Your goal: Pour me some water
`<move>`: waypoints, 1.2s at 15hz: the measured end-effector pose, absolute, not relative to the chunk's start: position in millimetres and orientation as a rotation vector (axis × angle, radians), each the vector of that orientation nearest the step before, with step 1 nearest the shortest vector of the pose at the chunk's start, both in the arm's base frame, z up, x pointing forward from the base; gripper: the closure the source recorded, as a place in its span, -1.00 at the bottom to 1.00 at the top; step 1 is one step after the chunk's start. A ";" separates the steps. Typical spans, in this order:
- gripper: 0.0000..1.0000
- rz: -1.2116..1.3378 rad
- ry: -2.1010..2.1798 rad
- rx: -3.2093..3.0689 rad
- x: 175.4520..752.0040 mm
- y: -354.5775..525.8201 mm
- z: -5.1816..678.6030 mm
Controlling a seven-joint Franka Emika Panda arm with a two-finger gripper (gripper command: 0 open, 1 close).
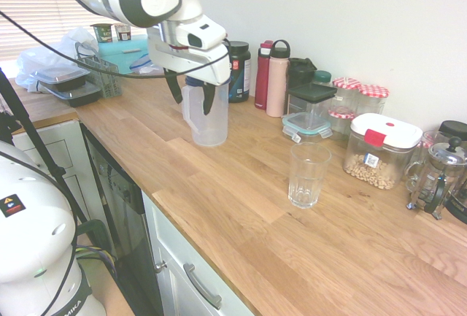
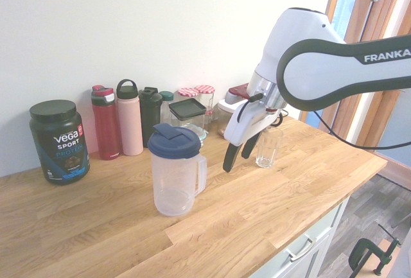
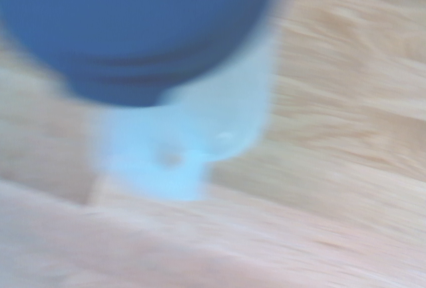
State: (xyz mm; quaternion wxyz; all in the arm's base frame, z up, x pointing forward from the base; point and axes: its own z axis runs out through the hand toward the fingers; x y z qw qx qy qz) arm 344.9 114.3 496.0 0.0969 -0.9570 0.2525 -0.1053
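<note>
Gripper [image 2: 235, 156] hangs with its jaws wide and empty, tilted down beside the jug's [image 2: 173, 176] handle, not touching it. That jug stands upright on the counter [image 1: 241, 214], blue lid on; the glass [image 1: 306, 175] waits well apart. A misjudged approach could clip the handle and topple the jug.
</note>
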 end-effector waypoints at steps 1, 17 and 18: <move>-1.00 -0.343 0.696 -2.832 341.0 129.3 495.5; 1.00 -0.583 0.874 -2.742 395.3 178.3 440.2; 1.00 -0.588 0.877 -2.740 396.3 177.2 441.6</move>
